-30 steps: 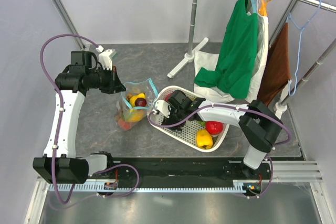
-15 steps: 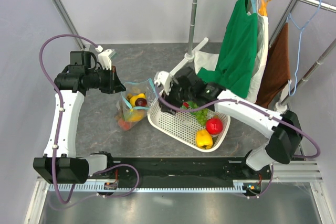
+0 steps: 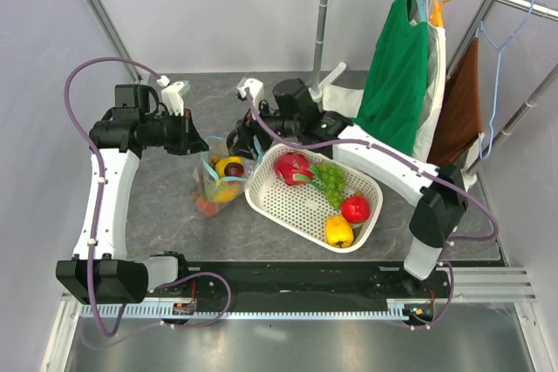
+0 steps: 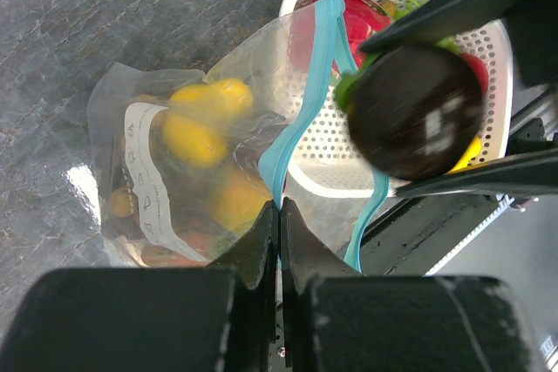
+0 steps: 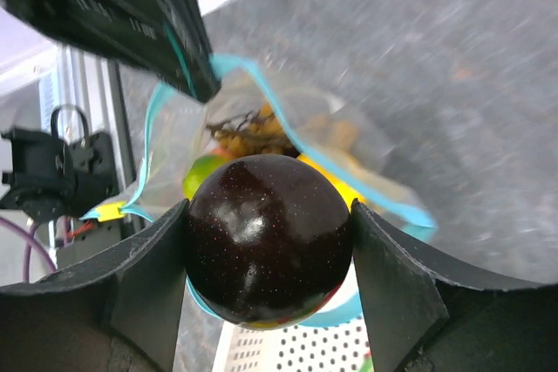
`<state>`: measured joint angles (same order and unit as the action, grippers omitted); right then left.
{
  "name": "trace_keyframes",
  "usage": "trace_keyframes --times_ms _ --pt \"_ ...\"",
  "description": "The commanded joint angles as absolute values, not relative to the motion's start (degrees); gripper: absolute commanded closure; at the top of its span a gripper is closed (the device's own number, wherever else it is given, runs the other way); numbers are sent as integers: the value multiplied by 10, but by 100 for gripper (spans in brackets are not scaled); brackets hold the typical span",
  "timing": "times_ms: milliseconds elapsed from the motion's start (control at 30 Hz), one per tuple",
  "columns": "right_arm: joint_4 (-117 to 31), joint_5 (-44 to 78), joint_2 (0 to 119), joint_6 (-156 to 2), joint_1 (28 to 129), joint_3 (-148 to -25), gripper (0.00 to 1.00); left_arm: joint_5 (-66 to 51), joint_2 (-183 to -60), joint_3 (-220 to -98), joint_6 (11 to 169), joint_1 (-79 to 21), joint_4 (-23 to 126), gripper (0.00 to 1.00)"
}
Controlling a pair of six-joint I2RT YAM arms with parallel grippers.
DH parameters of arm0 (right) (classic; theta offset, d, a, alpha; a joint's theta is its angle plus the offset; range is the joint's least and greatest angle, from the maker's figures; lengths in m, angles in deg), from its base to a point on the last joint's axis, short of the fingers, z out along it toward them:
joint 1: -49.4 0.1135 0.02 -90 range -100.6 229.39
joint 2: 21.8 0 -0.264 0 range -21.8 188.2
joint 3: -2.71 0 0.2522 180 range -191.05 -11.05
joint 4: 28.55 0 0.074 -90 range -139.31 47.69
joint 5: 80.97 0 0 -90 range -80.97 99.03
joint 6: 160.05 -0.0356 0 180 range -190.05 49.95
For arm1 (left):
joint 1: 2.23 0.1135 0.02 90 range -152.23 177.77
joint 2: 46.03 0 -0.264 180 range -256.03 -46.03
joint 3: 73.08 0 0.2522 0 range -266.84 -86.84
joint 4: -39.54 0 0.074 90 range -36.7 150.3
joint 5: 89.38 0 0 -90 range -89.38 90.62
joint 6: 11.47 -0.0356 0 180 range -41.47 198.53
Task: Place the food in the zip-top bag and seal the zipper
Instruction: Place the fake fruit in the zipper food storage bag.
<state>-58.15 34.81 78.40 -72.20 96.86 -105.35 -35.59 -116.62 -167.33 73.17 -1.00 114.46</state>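
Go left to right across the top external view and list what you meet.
left gripper, zip-top bag, pink dragon fruit, green grapes, red apple, green shirt, brown cloth. The right gripper and its dark plum overlap the bag, so they are left out.

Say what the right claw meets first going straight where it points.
Probably the zip-top bag's open mouth: the right claw, holding a dark plum, aims inside the zipper loop, toward fruit already bagged. Depth is unclear.
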Motion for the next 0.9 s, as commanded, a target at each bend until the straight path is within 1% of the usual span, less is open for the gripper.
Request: trace_keyframes --times_ms 0,100,167,200,233,267,333,367,400,500,633,733,800,867 --pt "-539 378 793 -739 990 -1040 78 -385 -1163 -1683 749 -6 1132 98" --pt "-525 369 811 -734 1003 -1032 78 -394 -1165 -1676 750 -6 1129 98" --pt "-521 370 828 -727 1007 -1039 74 -401 -1167 -1674 749 -6 1130 98" --pt "-520 369 832 -722 1010 -1040 70 -402 -1168 -1674 749 -6 1130 98" --pt "-520 369 836 -715 1011 -1044 49 -404 -1168 -1674 749 -6 1130 98" --pt "-520 370 841 -713 1011 -1044 37 -406 -1169 -1674 750 -5 1129 98" --pt "-521 370 841 -705 1011 -1046 21 -410 -1170 -1674 752 -3 1130 98" --pt "-525 372 836 -706 1011 -1045 18 -416 -1172 -1674 755 -2 1130 98" --pt "-529 378 833 -694 1011 -1044 12 -418 -1173 -1674 755 1 1129 98" --pt "-550 391 806 -670 1005 -1034 2 -436 -1177 -1679 756 15 1132 98" --pt "-581 408 749 -623 990 -1008 2 -448 -1185 -1683 752 25 1136 98" --pt "-616 437 717 -552 977 -982 2 -457 -1190 -1683 747 28 1139 98" --pt "-630 456 701 -483 978 -949 5 -463 -1193 -1683 747 29 1139 98" --pt "-626 466 687 -453 983 -931 8 -470 -1195 -1685 748 28 1138 98"
